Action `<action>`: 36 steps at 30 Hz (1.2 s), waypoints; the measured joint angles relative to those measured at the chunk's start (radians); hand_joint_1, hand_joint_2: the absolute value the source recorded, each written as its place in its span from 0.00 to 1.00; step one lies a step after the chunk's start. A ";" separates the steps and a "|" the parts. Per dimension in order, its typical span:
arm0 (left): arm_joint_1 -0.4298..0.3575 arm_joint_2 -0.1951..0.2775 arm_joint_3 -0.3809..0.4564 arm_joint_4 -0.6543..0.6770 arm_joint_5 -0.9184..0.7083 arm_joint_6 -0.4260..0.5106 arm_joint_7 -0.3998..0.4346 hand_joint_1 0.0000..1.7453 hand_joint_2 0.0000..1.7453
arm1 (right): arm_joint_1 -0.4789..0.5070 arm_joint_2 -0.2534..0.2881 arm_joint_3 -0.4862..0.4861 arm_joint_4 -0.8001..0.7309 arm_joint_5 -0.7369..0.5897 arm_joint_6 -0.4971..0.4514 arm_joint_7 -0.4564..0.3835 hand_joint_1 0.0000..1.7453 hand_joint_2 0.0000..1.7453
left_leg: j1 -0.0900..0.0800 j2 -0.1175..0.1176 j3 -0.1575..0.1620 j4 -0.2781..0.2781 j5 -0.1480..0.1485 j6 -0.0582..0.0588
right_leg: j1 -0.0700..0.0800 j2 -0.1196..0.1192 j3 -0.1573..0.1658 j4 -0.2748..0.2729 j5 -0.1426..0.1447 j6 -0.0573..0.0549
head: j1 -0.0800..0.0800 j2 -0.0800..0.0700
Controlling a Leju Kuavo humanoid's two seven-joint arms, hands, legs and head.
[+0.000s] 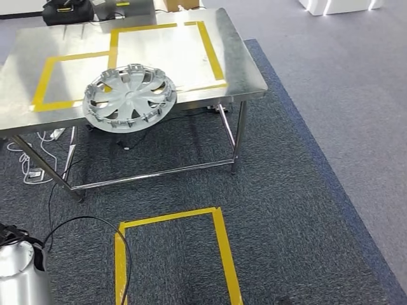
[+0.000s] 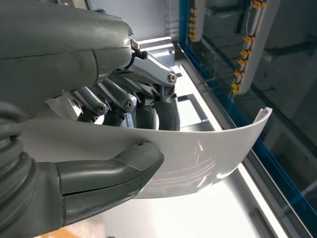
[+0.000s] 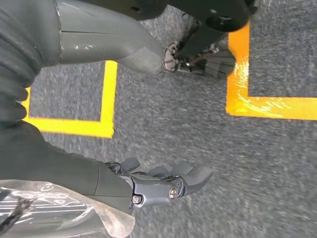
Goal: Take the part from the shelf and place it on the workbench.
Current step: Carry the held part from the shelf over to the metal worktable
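Note:
My left hand [image 2: 123, 99] grips a white curved panel part [image 2: 209, 153], thumb under one face and fingers [image 2: 112, 99] over the other; the part's far end sticks out free. In the head view the steel workbench [image 1: 230, 70] stands ahead, marked with yellow tape rectangles. A silver hubcap [image 1: 130, 97] lies at its near edge. A shiny silver object [image 1: 19, 273] shows at the lower left corner. My right hand [image 3: 93, 173] hangs over the carpet with its fingers [image 3: 179, 181] apart and nothing in it.
A yellow tape square [image 1: 220, 248] marks the dark carpet in front of the bench. White and black cables [image 1: 34, 165] trail under the bench's left end. A black bag [image 1: 67, 11] sits at the bench's far edge. Lighter floor lies to the right.

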 joint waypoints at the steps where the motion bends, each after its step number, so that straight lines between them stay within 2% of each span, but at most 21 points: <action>1: -0.001 0.000 0.000 0.000 0.000 0.000 0.000 1.00 1.00 | -0.001 0.000 0.000 0.000 0.000 0.000 0.000 0.00 1.00 | -0.005 0.008 0.004 -0.012 -0.005 0.006 | 0.003 -0.010 0.002 -0.001 -0.003 0.005 | 0.001 0.000; 3: 0.000 0.001 0.001 0.000 0.000 0.000 0.000 1.00 1.00 | -0.003 0.000 0.000 0.000 0.000 0.000 0.000 0.00 1.00 | -0.004 -0.013 0.003 -0.017 -0.003 0.019 | 0.004 -0.031 0.008 -0.004 -0.009 0.015 | 0.003 0.000; 5: -0.001 0.001 0.001 0.000 0.000 0.000 -0.001 1.00 1.00 | -0.007 0.000 0.000 0.000 0.000 0.001 0.000 0.00 1.00 | 0.001 -0.037 0.007 -0.025 0.001 0.031 | 0.001 0.001 0.000 0.022 -0.033 0.025 | 0.008 0.000; 7: -0.001 -0.001 0.000 0.000 0.001 0.000 -0.002 1.00 1.00 | -0.008 0.000 0.000 0.001 0.000 0.002 0.002 0.00 1.00 | 0.005 -0.058 0.008 -0.029 0.003 0.039 | -0.001 0.063 -0.050 0.129 -0.090 0.031 | 0.013 0.000; 9: 0.001 -0.003 0.000 0.000 0.002 0.000 -0.003 1.00 1.00 | -0.004 0.000 0.000 0.002 0.001 0.003 0.003 0.00 1.00 | 0.005 -0.084 0.007 -0.028 0.003 0.042 | 0.000 0.089 -0.121 0.259 -0.135 0.031 | 0.015 0.000; 10: 0.002 -0.003 0.000 0.001 0.002 0.000 -0.004 1.00 1.00 | -0.002 0.000 0.000 0.002 0.001 0.003 0.004 0.00 1.00 | 0.005 -0.098 0.007 -0.028 0.003 0.042 | 0.000 0.092 -0.141 0.286 -0.131 0.030 | 0.015 0.000; 11: 0.003 -0.003 0.001 0.001 0.003 0.000 -0.004 1.00 1.00 | 0.000 0.000 0.000 0.002 0.001 0.003 0.004 0.00 1.00 | 0.005 -0.113 0.008 -0.027 0.003 0.042 | 0.000 0.094 -0.142 0.272 -0.107 0.029 | 0.015 0.000; 12: 0.004 -0.003 0.001 0.001 0.003 0.000 -0.004 1.00 1.00 | 0.001 0.000 0.000 0.002 0.001 0.003 0.004 0.00 1.00 | 0.006 -0.127 0.009 -0.026 0.002 0.041 | -0.001 0.101 -0.125 0.220 -0.067 0.026 | 0.016 0.000; 14: 0.003 -0.003 0.001 0.001 0.003 0.000 -0.004 1.00 1.00 | 0.001 0.000 0.000 0.002 0.001 0.003 0.004 0.00 1.00 | 0.006 -0.152 0.006 -0.020 0.000 0.036 | -0.007 0.151 -0.072 0.082 0.002 0.022 | 0.015 0.000; 16: 0.003 -0.003 0.001 0.001 0.003 0.000 -0.004 1.00 1.00 | 0.002 0.000 0.000 0.002 0.001 0.004 0.003 0.00 1.00 | 0.007 -0.174 -0.002 -0.017 0.001 0.024 | -0.010 0.190 -0.040 0.014 0.018 0.018 | 0.015 0.000; 18: 0.005 -0.002 0.002 0.001 0.005 0.000 -0.004 1.00 1.00 | 0.002 0.000 0.000 0.002 0.001 0.006 0.001 0.00 1.00 | 0.011 -0.197 -0.007 -0.020 0.006 0.010 | -0.009 0.176 -0.030 0.007 0.016 0.011 | 0.015 0.000; 19: 0.006 -0.002 0.002 0.000 0.007 0.000 -0.004 1.00 1.00 | 0.002 0.000 0.000 0.003 0.000 0.008 0.001 0.00 1.00 | 0.011 -0.195 -0.009 -0.017 0.003 0.004 | -0.010 0.164 -0.027 0.004 0.018 0.006 | 0.014 0.000; 21: 0.005 -0.001 0.002 0.000 0.012 0.000 -0.005 1.00 1.00 | 0.002 0.000 -0.001 0.003 -0.003 0.012 0.000 0.00 1.00 | 0.008 -0.151 -0.032 0.038 -0.031 -0.006 | -0.013 0.139 -0.020 -0.003 0.020 -0.007 | 0.008 0.000; 23: 0.004 -0.001 0.001 0.001 0.016 0.000 -0.006 1.00 1.00 | 0.003 0.000 -0.001 0.003 -0.006 0.015 0.000 0.00 1.00 | 0.008 -0.094 -0.090 0.165 -0.095 -0.013 | -0.010 0.117 -0.016 -0.004 0.017 -0.014 | 0.002 0.000; 25: 0.008 -0.001 0.000 0.001 0.017 0.000 -0.006 1.00 1.00 | 0.004 0.000 -0.001 0.003 -0.009 0.019 0.002 0.00 1.00 | 0.010 -0.077 -0.133 0.259 -0.123 -0.017 | -0.008 0.099 -0.015 -0.003 0.014 -0.016 | 0.002 0.000; 26: 0.009 0.000 0.000 0.001 0.018 0.000 -0.006 1.00 1.00 | 0.003 0.000 -0.002 0.003 -0.011 0.020 0.003 0.00 1.00 | 0.011 -0.076 -0.130 0.254 -0.109 -0.016 | -0.008 0.092 -0.013 -0.003 0.013 -0.015 | 0.001 0.000; 27: 0.010 0.001 -0.001 0.001 0.017 0.000 -0.006 1.00 1.00 | 0.002 0.000 -0.002 0.003 -0.013 0.021 0.003 0.00 1.00 | 0.010 -0.075 -0.107 0.211 -0.079 -0.014 | -0.008 0.088 -0.011 -0.003 0.011 -0.014 | 0.001 0.000; 28: 0.010 0.003 -0.002 0.001 0.017 0.000 -0.004 1.00 1.00 | 0.001 0.000 -0.002 0.003 -0.013 0.022 0.002 0.00 1.00 | 0.009 -0.074 -0.070 0.141 -0.042 -0.010 | -0.008 0.084 -0.007 -0.003 0.009 -0.012 | 0.001 0.000; 30: 0.010 0.010 -0.009 0.001 0.018 0.000 0.002 1.00 1.00 | -0.001 0.000 -0.003 0.003 -0.012 0.024 0.001 0.00 1.00 | 0.005 -0.071 -0.007 0.020 -0.004 0.000 | -0.004 0.081 -0.004 -0.001 0.003 -0.004 | 0.002 0.000; 34: 0.020 0.041 -0.042 -0.001 0.031 -0.001 0.030 1.00 1.00 | -0.004 0.000 -0.003 0.003 -0.011 0.029 -0.001 0.00 1.00 | 0.003 -0.071 0.012 -0.025 -0.005 0.016 | -0.002 0.078 -0.004 -0.004 -0.002 0.015 | 0.003 0.000; 36: 0.023 0.054 -0.060 -0.003 0.035 -0.001 0.037 1.00 1.00 | -0.005 -0.001 -0.004 0.003 -0.010 0.031 -0.001 0.00 1.00 | 0.008 -0.071 0.017 -0.033 -0.002 0.027 | -0.001 0.083 -0.025 0.039 -0.031 0.023 | 0.006 0.000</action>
